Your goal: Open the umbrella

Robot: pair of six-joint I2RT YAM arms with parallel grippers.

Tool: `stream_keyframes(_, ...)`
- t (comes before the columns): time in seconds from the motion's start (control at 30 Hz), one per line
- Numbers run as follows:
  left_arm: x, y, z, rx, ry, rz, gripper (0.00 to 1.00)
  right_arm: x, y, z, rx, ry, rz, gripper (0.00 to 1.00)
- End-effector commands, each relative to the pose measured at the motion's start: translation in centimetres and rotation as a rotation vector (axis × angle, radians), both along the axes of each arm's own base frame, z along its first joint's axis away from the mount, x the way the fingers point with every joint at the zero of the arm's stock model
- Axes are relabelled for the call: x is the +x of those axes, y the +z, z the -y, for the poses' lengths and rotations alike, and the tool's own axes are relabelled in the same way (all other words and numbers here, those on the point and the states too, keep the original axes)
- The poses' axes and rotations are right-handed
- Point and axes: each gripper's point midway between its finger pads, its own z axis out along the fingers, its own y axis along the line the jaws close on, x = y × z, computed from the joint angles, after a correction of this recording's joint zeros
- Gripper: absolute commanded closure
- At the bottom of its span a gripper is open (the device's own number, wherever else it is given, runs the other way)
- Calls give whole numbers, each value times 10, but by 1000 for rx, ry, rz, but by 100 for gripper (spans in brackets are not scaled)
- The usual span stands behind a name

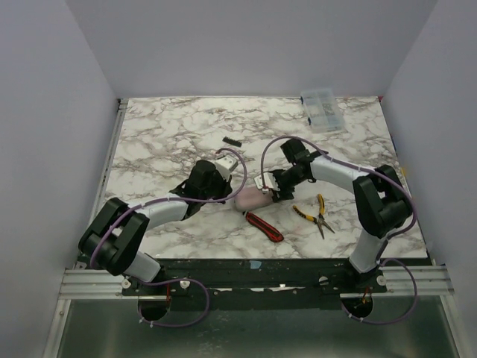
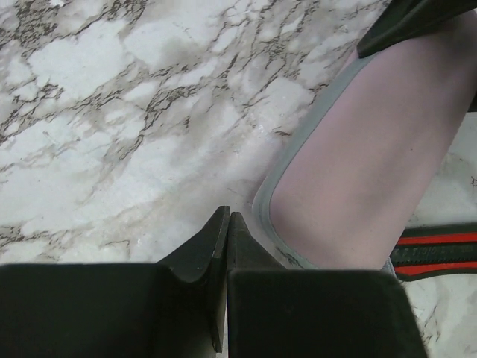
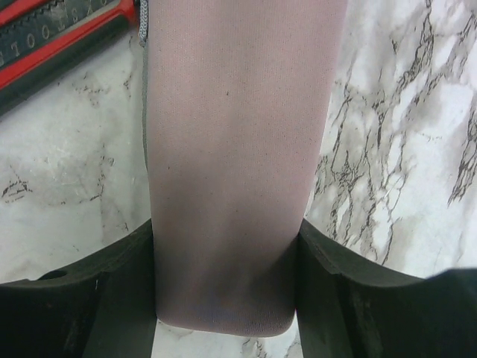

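The umbrella [image 1: 253, 199] lies folded on the marble table, a pale pinkish-lavender bundle with a grey-edged hem. My right gripper [image 1: 270, 191] is shut on its end. In the right wrist view the fabric [image 3: 231, 149] fills the gap between the two black fingers [image 3: 119, 280], at my right gripper [image 3: 227, 257]. My left gripper [image 1: 226, 196] sits just left of the umbrella. In the left wrist view the left gripper [image 2: 227, 218] is shut and empty, its tips touching, and the umbrella [image 2: 373, 171] lies close to its right. The shaft and handle are hidden.
A red and black tool [image 1: 264, 227] lies just in front of the umbrella and also shows in the left wrist view [image 2: 436, 250]. Yellow-handled pliers [image 1: 317, 214] lie to the right. A clear plastic box [image 1: 322, 110] stands at the back right. A small black piece [image 1: 232, 141] lies mid-table.
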Motion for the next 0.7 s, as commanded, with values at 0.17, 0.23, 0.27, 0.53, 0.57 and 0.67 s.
stream_keyframes(0.17,-2,19,8,-31,-40,26,76,10,-22,9,-96,61,-52,72)
stream_keyframes(0.23,-8,22,1,-39,-28,19,59,9,-24,16,-103,73,-52,72)
stream_keyframes(0.27,-14,24,1,-53,-37,19,55,7,-27,20,-109,84,-47,72)
stream_keyframes(0.53,-44,30,16,-135,-202,69,23,6,-32,49,-133,81,-104,73)
stream_keyframes(0.57,-43,31,17,-140,-206,97,22,7,-33,52,-134,74,-111,73)
stream_keyframes(0.67,-37,27,22,-117,-216,122,22,8,-34,60,-137,69,-127,73)
